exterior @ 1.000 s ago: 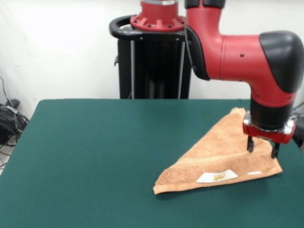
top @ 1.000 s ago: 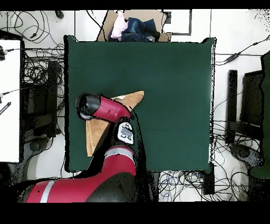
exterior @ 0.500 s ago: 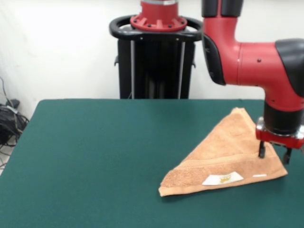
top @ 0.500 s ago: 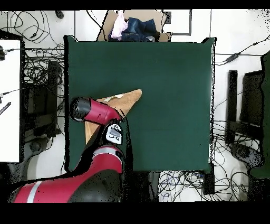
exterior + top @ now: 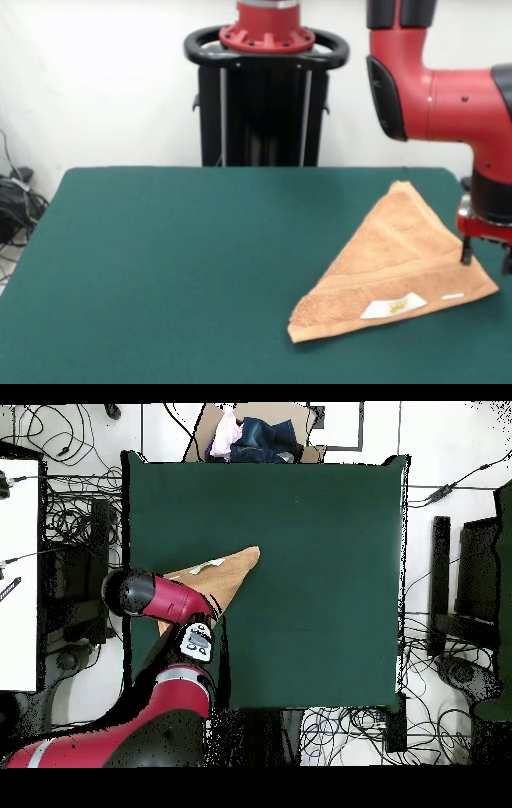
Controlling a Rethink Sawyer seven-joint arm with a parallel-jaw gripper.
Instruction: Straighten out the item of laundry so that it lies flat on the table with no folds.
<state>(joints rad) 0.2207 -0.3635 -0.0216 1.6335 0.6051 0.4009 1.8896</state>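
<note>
The item of laundry (image 5: pixel 396 256), a peach-orange towel, lies folded into a triangle at the right of the table (image 5: pixel 176 264) in the front view. A white label (image 5: pixel 392 306) shows near its front edge. My gripper (image 5: pixel 486 260) stands over the towel's right corner at the picture's right edge. Its fingers (image 5: pixel 466 254) stand apart with their tips down at the cloth. In the overhead view the towel (image 5: pixel 220 577) lies near the table's (image 5: pixel 320 534) left edge. The arm (image 5: pixel 150 596) covers part of the towel and hides the gripper there.
The black pedestal (image 5: pixel 264 96) stands behind the table's far edge. In the overhead view a cardboard box with clothes (image 5: pixel 255 434) sits beyond the table's top edge. Cables (image 5: pixel 75 534) lie on the floor at the left. The towel's right corner lies close to the table's edge.
The gripper has moved right in the front view, toward the table's edge. The towel has slid the same way with it and keeps its triangular fold.
</note>
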